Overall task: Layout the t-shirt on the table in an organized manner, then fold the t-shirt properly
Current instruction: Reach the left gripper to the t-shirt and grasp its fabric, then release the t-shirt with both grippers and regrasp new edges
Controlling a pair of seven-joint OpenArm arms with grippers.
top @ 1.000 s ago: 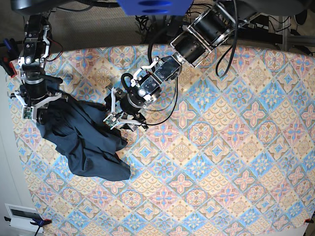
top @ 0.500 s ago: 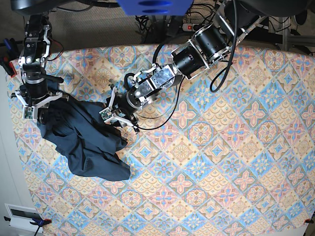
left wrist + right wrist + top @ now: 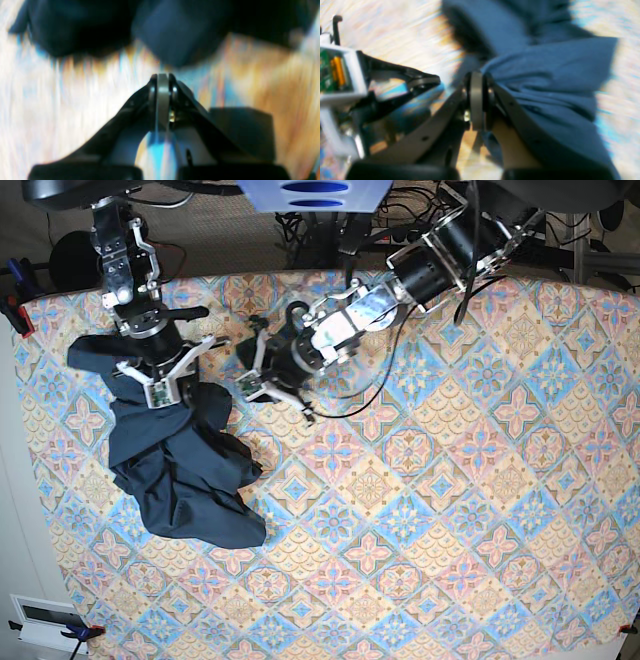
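Both wrist views are motion-blurred; the shirt (image 3: pixel 180 37) is cut off at 12 o'clock in the left one.

Blurred close-up from a robot's wrist: the right gripper (image 3: pixel 477 75) has its two dark jaws pressed together on a bunched fold of the dark blue t-shirt (image 3: pixel 545 82), which fans out to the right in soft creases. Behind lies the table (image 3: pixel 395 32), its pastel pattern smeared by blur. At the left edge sits the left gripper (image 3: pixel 422 81) — dark jaws together, a white housing and green circuit board behind them.
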